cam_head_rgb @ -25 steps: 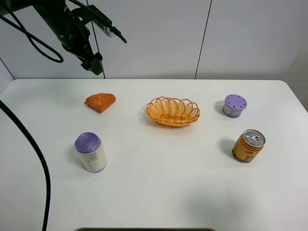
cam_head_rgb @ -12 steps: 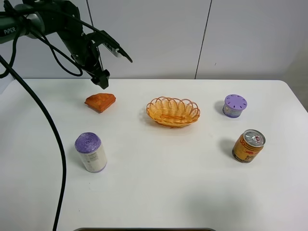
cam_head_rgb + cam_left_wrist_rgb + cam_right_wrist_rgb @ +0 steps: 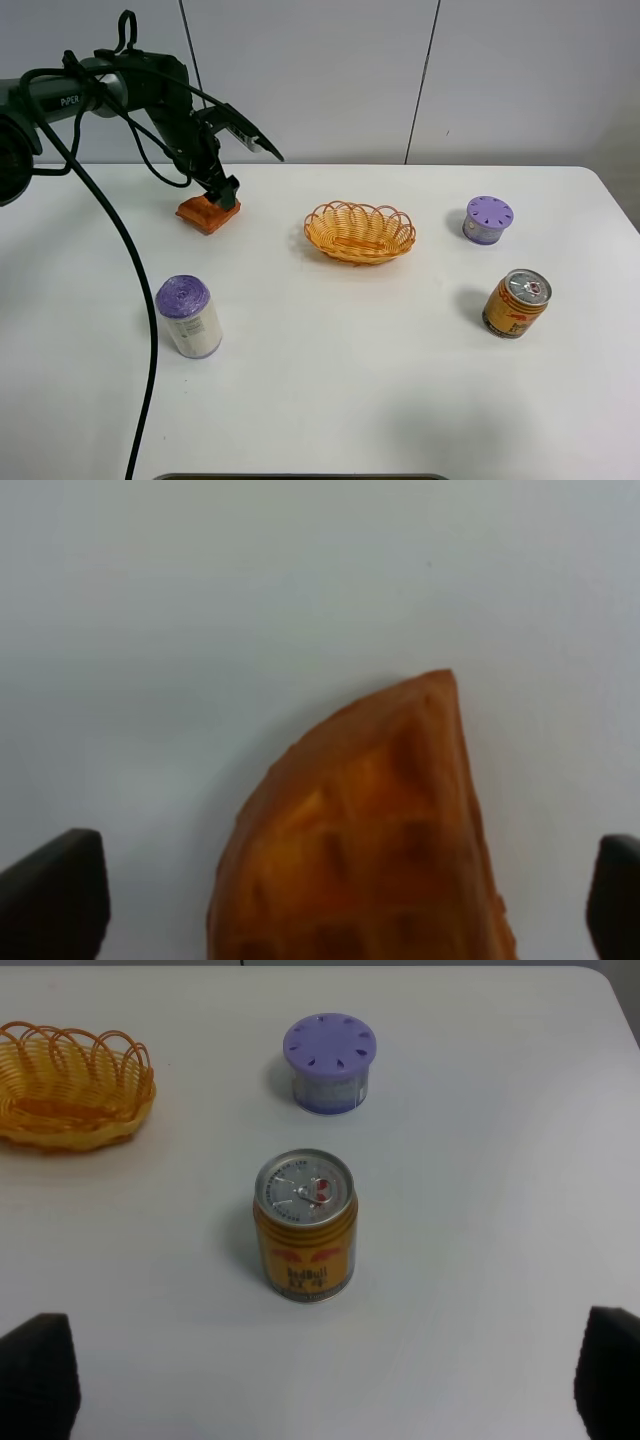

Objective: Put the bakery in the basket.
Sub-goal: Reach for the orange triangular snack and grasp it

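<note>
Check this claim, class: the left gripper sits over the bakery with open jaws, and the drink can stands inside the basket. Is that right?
One detail is wrong. The drink can stands outside the basket, to its right, as the exterior high view shows. The left gripper does sit over the bakery with open jaws.

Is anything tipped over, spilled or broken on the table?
No, nothing stands out. The can, the small purple-lidded jar and the purple-topped white cylinder all stand upright. The basket sits level and empty, and the bakery lies whole on the table, right under the left tool.
</note>
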Available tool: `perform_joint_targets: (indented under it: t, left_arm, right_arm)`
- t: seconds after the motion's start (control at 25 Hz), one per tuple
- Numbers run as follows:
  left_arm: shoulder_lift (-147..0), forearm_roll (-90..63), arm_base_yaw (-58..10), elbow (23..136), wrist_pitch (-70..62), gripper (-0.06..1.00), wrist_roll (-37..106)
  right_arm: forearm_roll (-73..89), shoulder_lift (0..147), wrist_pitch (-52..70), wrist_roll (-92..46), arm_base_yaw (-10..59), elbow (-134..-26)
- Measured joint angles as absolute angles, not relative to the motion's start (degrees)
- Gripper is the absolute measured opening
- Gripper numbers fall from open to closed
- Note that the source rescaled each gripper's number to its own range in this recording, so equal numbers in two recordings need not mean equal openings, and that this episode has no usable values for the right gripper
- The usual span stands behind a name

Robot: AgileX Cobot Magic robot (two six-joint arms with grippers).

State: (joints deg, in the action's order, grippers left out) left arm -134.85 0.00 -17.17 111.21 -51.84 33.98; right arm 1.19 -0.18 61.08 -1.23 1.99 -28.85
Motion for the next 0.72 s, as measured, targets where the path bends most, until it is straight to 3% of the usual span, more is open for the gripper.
perform_joint_targets:
  t: [0.72]
  left_arm:
    - [-139.4, 0.0, -16.5, 111.2, -49.9, 0.92, 33.7]
  right_arm:
    - [1.2, -0.2, 61.1, -1.2, 2.0, -28.8]
